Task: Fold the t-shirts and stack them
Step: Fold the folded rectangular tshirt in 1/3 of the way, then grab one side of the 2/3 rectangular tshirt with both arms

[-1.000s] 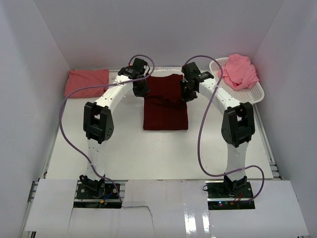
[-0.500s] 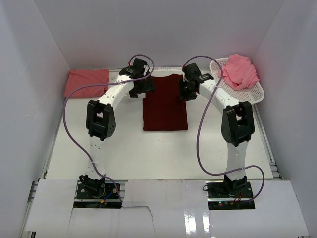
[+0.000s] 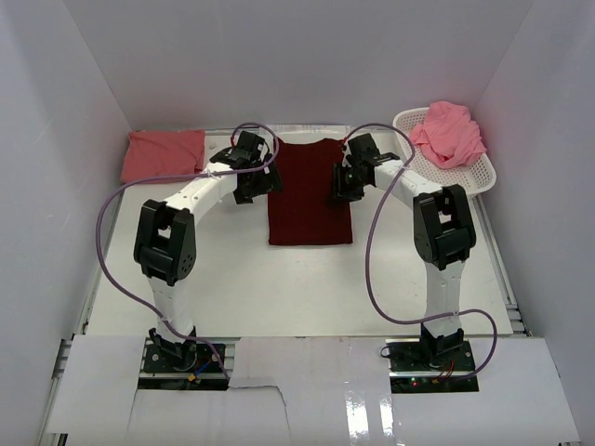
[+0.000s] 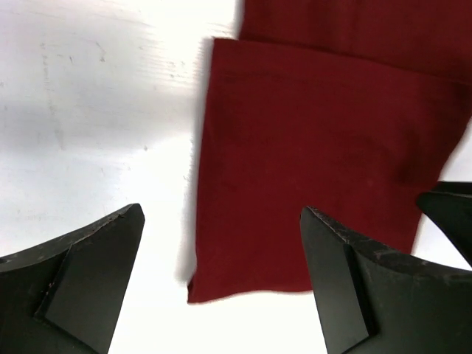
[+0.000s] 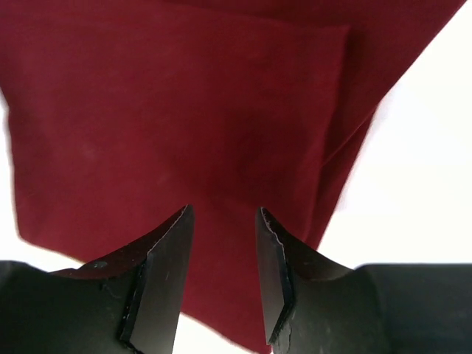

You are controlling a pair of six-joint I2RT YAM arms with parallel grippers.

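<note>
A: Where is the maroon t-shirt [image 3: 310, 200]?
B: Folded flat, mid far edge of the bench [image 3: 279, 288]. The left gripper [image 4: 221, 214] has jaws wide over its left edge; the right gripper [image 5: 223, 212] has jaws narrowly parted above its right side.

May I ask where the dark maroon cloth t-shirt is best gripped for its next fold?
Pinch the dark maroon cloth t-shirt at its long side edges, the left arm's fingers from its left, the right arm's fingers from its right. It lies flat, a narrow rectangle with sides folded in, so those layered edges probably offer the only grip.
</note>
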